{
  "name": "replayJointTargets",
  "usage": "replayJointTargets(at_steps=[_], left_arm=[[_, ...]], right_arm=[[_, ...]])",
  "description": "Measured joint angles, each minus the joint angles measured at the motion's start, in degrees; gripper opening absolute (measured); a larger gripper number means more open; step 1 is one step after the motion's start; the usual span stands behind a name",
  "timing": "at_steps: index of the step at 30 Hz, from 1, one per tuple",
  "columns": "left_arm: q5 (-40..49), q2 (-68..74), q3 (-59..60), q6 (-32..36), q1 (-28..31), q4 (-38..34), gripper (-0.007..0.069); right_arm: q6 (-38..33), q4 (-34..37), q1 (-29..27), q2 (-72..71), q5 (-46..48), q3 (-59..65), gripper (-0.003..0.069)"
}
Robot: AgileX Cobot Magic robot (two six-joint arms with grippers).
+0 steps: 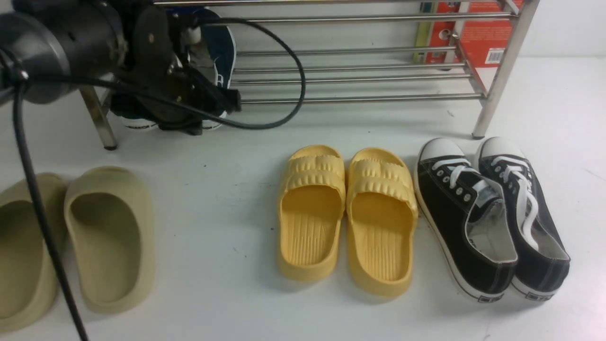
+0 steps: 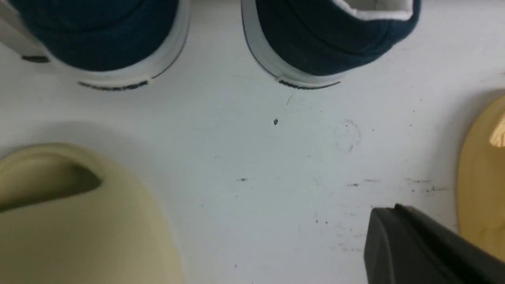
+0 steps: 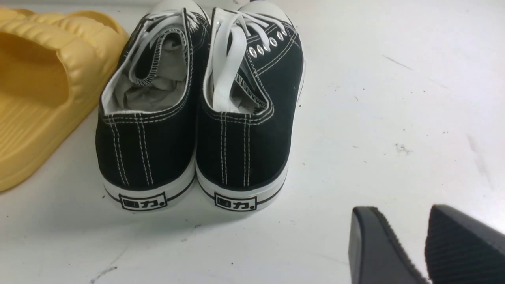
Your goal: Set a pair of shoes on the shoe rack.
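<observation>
The pair of shoes, navy with white soles, sits at the left end of the shoe rack (image 1: 360, 76), heels toward me. In the front view my left arm hides most of it, leaving one shoe (image 1: 222, 42) and the white heels showing. The left wrist view shows both heels, the one shoe (image 2: 110, 35) and the other shoe (image 2: 327, 35), side by side. My left gripper (image 1: 231, 100) hangs just in front of them, and its fingertips (image 2: 394, 211) are pressed together, holding nothing. My right gripper (image 3: 398, 211) is open over bare table in front of the black sneakers.
Yellow ribbed slides (image 1: 348, 213) lie mid-table, with black lace-up sneakers (image 1: 492, 213) to their right and beige slides (image 1: 75, 241) at the front left. A red box (image 1: 483, 33) stands behind the rack's right end. The left arm's black cable (image 1: 296, 71) loops in front of the rack bars.
</observation>
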Motion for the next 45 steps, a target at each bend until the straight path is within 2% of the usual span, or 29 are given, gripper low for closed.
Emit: replayJointTargets(at_steps=[4,9,14,17,23,31,34,38,40,41,42,45], left_arm=[[-5.18,3.91,0.27,0.46,0.00,2.45,-0.0013],[-11.90,7.99,0.27,-0.28,0.05,9.29,-0.0013],[-15.71,9.00,0.40,-4.70,0.11,16.47,-0.0013],[-17.67,9.27,0.84,-10.21,0.70,20.89,-0.0013],[-18.41,9.51,1.02,-18.52,1.26,24.79,-0.0013],[-14.22,7.11,0.91,-21.01,-1.91,26.85,-0.0013],[-8.58,3.09,0.77,-20.95,-5.02,26.32,-0.0013],[-1.85,-3.62,1.87,-19.89,-8.41,21.69,-0.0013],[1.18,-10.34,6.31,-16.90,-9.89,15.80,-0.0013],[1.18,-10.90,6.31,-16.90,-9.94,15.28,-0.0013],[1.92,-15.48,9.93,-14.68,-10.06,10.92,-0.0013],[2.45,-24.86,17.64,-10.53,-10.13,3.88,-0.0013]], right_arm=[[0.00,0.00,0.00,0.00,0.00,0.00,0.0239],[0.00,0.00,0.00,0.00,0.00,0.00,0.0239],[0.00,0.00,0.00,0.00,0.00,0.00,0.0239],[0.00,0.00,0.00,0.00,0.00,0.00,0.0239],[0.00,0.00,0.00,0.00,0.00,0.00,0.0239],[0.00,0.00,0.00,0.00,0.00,0.00,0.0239],[0.00,0.00,0.00,0.00,0.00,0.00,0.0239],[0.00,0.00,0.00,0.00,0.00,0.00,0.0239],[0.00,0.00,0.00,0.00,0.00,0.00,0.0239],[0.00,0.00,0.00,0.00,0.00,0.00,0.0239],[0.00,0.00,0.00,0.00,0.00,0.00,0.0239],[0.00,0.00,0.00,0.00,0.00,0.00,0.0239]])
